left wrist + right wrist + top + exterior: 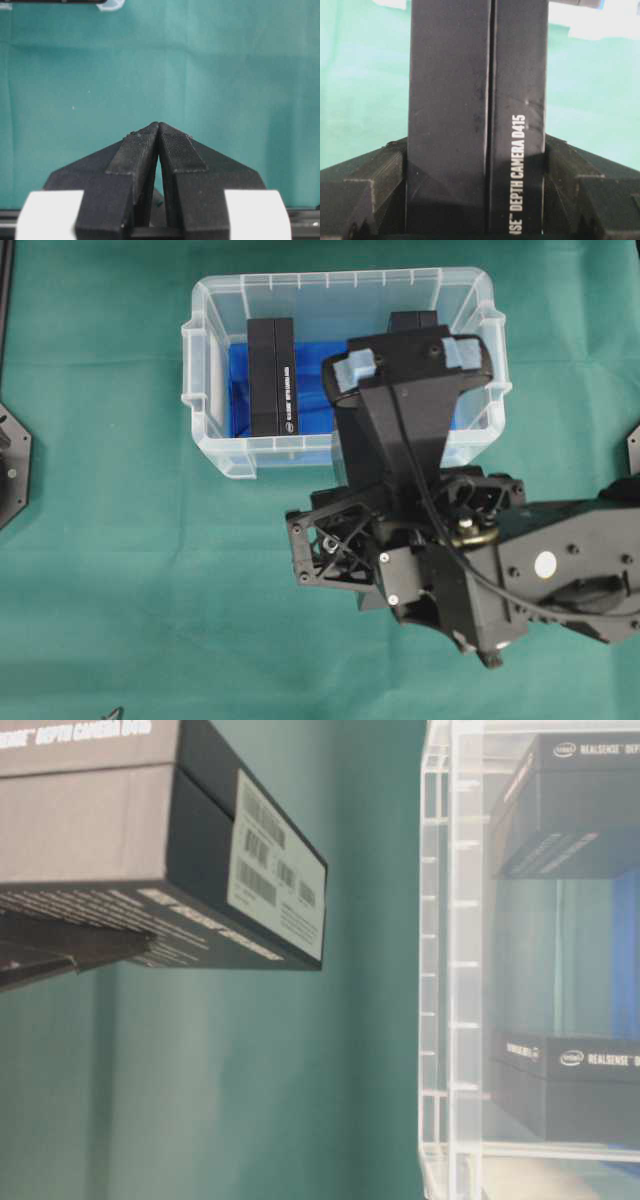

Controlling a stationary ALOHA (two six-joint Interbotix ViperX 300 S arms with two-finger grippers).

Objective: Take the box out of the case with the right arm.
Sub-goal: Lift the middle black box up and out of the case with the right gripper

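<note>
Found green cloth spread over the whole surface [100, 540], with the case [340, 278] set toward the far side in the overhead view, clear-walled and lined in blue. Counted two other black boxes inside it: a second box [272, 377] standing on a narrow side in the left half, long axis running from near wall to far wall, and a third box [413, 320] at the far right corner, mostly hidden under the arm. Saw the right arm [560, 570] reaching in from the right edge, its bulk hanging over the case's right half and near wall and blocking the view beneath. Saw the right hand [476, 145] clenched on the box [475, 100], one finger pressed to each broad face, the box's long axis lying crosswise to the fingers and its printed narrow side facing the wrist camera. From table level, saw the box held outside the case, off the cloth, well apart from the clear wall, barcode end turned toward that wall. Saw the left hand [159, 127] closed on nothing, fingertips touching, over bare cloth
</note>
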